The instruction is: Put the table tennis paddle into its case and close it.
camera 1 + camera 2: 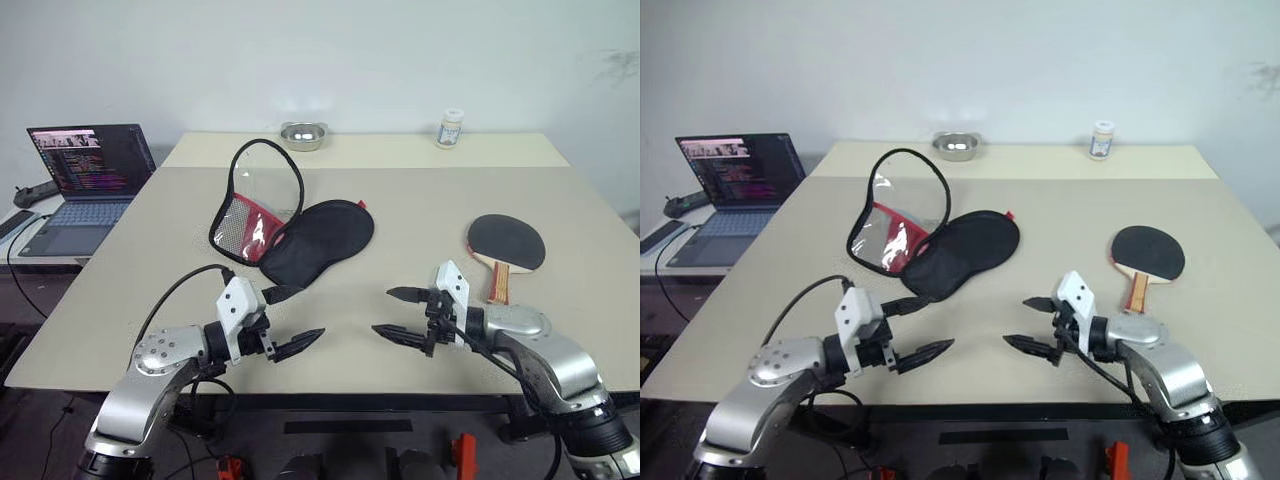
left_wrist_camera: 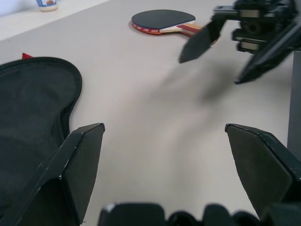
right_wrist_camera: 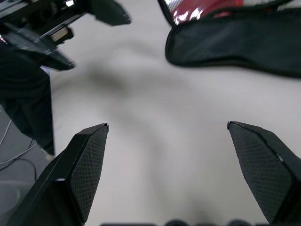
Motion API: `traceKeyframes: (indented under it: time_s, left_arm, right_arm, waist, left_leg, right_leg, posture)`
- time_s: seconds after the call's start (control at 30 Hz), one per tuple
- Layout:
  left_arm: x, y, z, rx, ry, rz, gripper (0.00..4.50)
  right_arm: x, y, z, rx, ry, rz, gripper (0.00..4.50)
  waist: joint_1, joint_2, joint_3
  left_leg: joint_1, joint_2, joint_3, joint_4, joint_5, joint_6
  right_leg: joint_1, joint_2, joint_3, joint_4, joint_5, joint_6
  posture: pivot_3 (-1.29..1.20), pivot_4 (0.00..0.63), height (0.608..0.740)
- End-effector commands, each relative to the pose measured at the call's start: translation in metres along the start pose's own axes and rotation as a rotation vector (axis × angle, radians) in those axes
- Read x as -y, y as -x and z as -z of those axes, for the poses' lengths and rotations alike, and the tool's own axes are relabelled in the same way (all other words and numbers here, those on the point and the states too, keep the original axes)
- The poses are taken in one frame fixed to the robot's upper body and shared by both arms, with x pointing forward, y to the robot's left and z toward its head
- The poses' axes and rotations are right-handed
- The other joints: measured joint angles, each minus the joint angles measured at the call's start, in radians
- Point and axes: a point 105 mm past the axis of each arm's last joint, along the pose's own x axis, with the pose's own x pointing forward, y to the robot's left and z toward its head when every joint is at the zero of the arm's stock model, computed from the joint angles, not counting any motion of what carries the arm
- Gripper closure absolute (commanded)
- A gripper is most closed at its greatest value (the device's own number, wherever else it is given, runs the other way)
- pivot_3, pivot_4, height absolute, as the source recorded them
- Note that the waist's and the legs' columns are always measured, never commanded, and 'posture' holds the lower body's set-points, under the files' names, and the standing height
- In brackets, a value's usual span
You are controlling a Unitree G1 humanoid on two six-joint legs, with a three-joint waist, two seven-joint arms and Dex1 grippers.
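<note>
Case [image 1: 300, 235] unzipped, empty; paddle [image 1: 506, 243] apart on table [image 1: 420, 200]; both claws released.

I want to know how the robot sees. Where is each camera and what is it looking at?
Head views: both eyes look down over the table, case, paddle and both arms.
Left wrist view: looks past its open left tool to the paddle and the right tool.
Right wrist view: looks past its fingers to the case.
All share the table.
</note>
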Motion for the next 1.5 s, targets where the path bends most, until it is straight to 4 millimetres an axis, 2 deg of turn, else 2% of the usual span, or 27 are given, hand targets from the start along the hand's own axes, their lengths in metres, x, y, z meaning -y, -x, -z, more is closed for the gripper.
traceKeyframes:
  time_s: [0.03,0.23,0.43,0.5,0.67,0.83,0.93,1.1,1.37,1.5]
  left_arm:
    - [-0.005,-0.009,-0.008,0.05,-0.053,0.003,0.0]
    - [-0.019,-0.014,-0.016,0.092,-0.06,-0.027,0.0]
    - [-0.031,-0.005,-0.006,0.044,-0.099,-0.021,0.0]
    - [-0.035,-0.006,-0.004,0.026,-0.111,-0.017,0.0]
    - [-0.064,0.003,0.013,-0.052,-0.13,-0.041,0.0]
    - [-0.092,-0.006,0.037,-0.155,-0.097,-0.056,0.0]
    - [-0.102,-0.012,0.047,-0.197,-0.104,-0.06,0.0]
    - [-0.106,-0.027,0.056,-0.243,-0.111,-0.027,0.0]
    - [-0.108,-0.025,0.062,-0.273,-0.131,0.008,0.0]
    - [-0.103,-0.021,0.066,-0.284,-0.123,0.055,1.26]
  right_arm:
    - [0.003,0.011,-0.013,0.025,0.034,0.037,0.06]
    - [0.008,0.009,-0.018,0.033,0.039,0.064,0.06]
    - [0.007,-0.002,-0.033,0.099,0.037,0.076,0.06]
    - [0.006,0.002,-0.041,0.119,0.04,0.061,0.06]
    - [-0.008,0.006,-0.063,0.113,0.059,-0.001,0.06]
    - [-0.016,0.011,-0.077,0.08,0.173,-0.014,0.06]
    - [-0.009,0.011,-0.084,0.091,0.214,0.027,0.06]
    - [-0.005,0.012,-0.087,0.111,0.227,0.058,0.06]
    - [-0.008,0.011,-0.085,0.119,0.223,0.085,0.06]
    - [-0.004,0.013,-0.084,0.12,0.219,0.104,0.0]
  waist:
    - [0.004,0.0,0.0]
    - [0.006,0.0,0.0]
    - [0.007,0.0,0.0]
    - [0.009,0.0,0.0]
    - [0.014,0.0,0.0]
    - [0.014,-0.001,0.0]
    - [0.014,-0.001,0.0]
    - [0.014,-0.001,0.0]
    - [0.013,-0.002,0.0]
    - [0.012,-0.002,0.0]
  left_leg:
    - [0.0,0.0,0.0,0.0,0.0,0.0]
    - [0.0,0.0,0.0,0.0,0.0,0.0]
    - [0.001,0.0,0.0,0.0,0.0,-0.001]
    - [0.0,0.0,0.0,0.0,0.001,-0.001]
    - [0.0,0.0,-0.001,0.0,0.0,0.0]
    - [0.0,0.0,-0.001,0.0,0.0,0.0]
    - [0.0,0.0,-0.001,0.0,0.0,0.0]
    - [-0.001,0.0,-0.001,0.0,0.001,-0.002]
    - [-0.001,0.0,-0.001,0.001,0.0,0.0]
    - [0.0,0.0,-0.001,0.001,0.0,0.0]
  right_leg:
    - [0.0,0.0,0.0,0.0,0.0,0.0]
    - [0.0,0.0,0.0,0.0,0.0,0.0]
    - [0.0,0.0,0.0,0.0,0.0,0.0]
    - [0.0,0.0,0.0,-0.001,0.0,0.0]
    - [0.0,0.0,-0.001,0.0,0.0,0.0]
    - [0.0,0.0,-0.003,-0.001,0.0,0.0]
    - [0.0,0.0,-0.002,-0.001,0.0,0.0]
    - [0.0,0.0,-0.003,-0.001,0.0,0.0]
    - [0.0,0.0,-0.003,0.001,0.0,0.0]
    - [0.0,0.0,-0.003,0.002,0.0,0.0]
  posture:
    - [0.0,0.15,0.74]
    - [0.0,0.15,0.74]
    - [0.0,0.15,0.74]
    - [0.0,0.15,0.74]
    - [0.0,0.15,0.74]
    - [0.0,0.15,0.74]
    - [0.0,0.15,0.74]
    - [0.0,0.15,0.74]
    - [0.0,0.15,0.74]
    - [0.0,0.15,0.74]
